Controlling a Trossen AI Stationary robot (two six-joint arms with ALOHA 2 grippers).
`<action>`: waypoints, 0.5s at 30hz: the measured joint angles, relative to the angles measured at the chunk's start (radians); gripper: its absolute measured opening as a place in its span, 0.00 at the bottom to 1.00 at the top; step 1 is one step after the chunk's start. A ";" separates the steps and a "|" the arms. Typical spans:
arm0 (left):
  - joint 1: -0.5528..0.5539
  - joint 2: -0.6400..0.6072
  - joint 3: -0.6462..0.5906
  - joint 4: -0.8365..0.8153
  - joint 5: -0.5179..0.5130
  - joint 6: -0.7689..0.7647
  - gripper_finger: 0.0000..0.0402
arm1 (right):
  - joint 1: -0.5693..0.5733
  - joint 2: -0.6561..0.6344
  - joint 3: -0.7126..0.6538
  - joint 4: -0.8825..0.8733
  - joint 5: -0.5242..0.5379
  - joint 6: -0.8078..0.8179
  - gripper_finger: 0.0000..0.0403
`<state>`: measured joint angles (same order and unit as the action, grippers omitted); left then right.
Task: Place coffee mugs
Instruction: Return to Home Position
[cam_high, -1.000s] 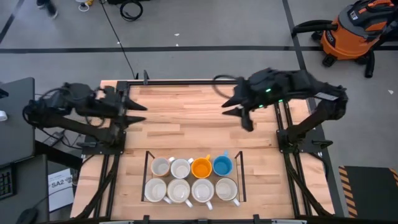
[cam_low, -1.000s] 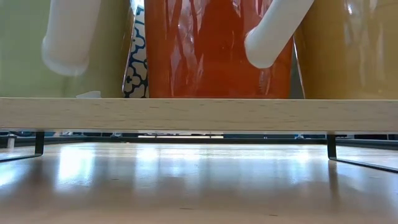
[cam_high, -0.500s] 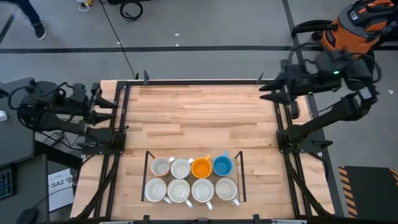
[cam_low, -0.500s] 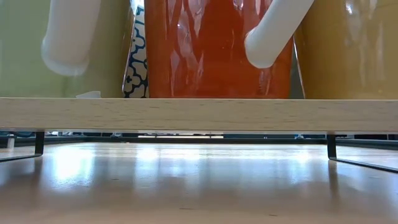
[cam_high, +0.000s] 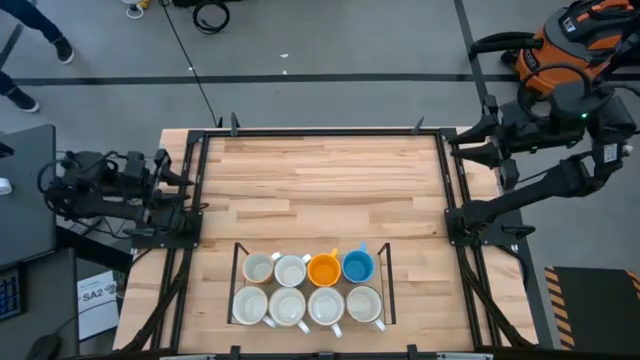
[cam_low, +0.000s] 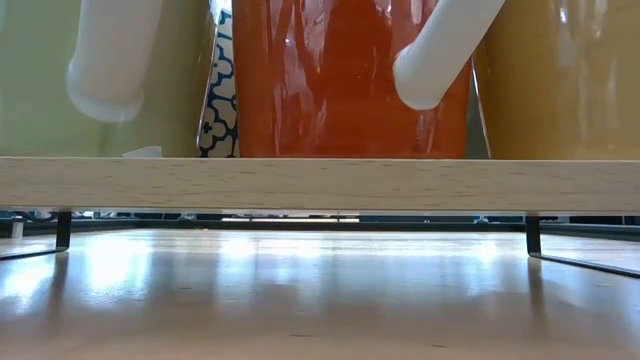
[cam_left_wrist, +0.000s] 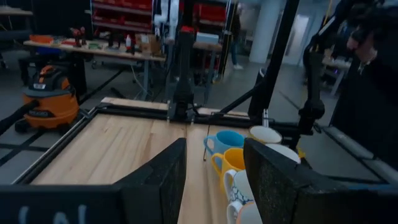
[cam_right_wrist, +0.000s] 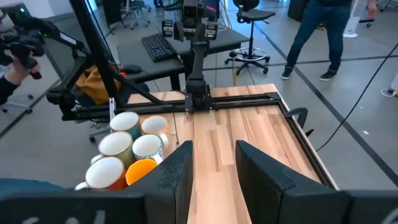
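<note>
Several coffee mugs (cam_high: 308, 288) stand upright in two rows in a black wire rack (cam_high: 236, 262) near the table's front edge. Most are white or cream; an orange one (cam_high: 324, 269) and a blue one (cam_high: 357, 266) are in the far row. The low view shows a red-brown mug (cam_low: 340, 80) close up, its base on a wooden board (cam_low: 320, 183). My left gripper (cam_high: 188, 180) hangs open at the table's left edge, far from the mugs (cam_left_wrist: 233, 158). My right gripper (cam_high: 455, 148) hangs open at the right edge, also well away from the mugs (cam_right_wrist: 127, 152).
Bare wooden tabletop (cam_high: 320, 190) lies between the two grippers and beyond the rack. Black frame rails (cam_high: 320, 131) run along the table's edges. An orange shop vacuum (cam_high: 575, 50) stands on the floor at the far right. A person (cam_right_wrist: 323, 31) walks beyond the table.
Both arms have drawn back from over the table. My left gripper has gone toward the left edge and somewhat down; my right gripper has gone toward the right edge and a little up. Both stay open. The mugs have not moved.
</note>
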<state>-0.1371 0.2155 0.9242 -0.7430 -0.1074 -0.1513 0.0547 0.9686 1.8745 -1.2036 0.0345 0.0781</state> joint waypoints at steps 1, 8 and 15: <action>0.000 -0.031 -0.036 0.020 0.000 -0.001 0.41 | 0.000 -0.017 -0.025 0.005 0.000 0.000 0.31; 0.000 -0.214 -0.236 0.128 0.000 -0.024 0.41 | 0.000 -0.147 -0.259 0.152 0.000 0.027 0.31; -0.001 -0.203 -0.328 0.182 -0.007 -0.028 0.41 | 0.000 -0.306 -0.522 0.301 0.000 0.071 0.31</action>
<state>-0.1379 0.0129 0.5964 -0.5606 -0.1144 -0.1790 0.0547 0.6623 1.3520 -0.9023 0.0345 0.1490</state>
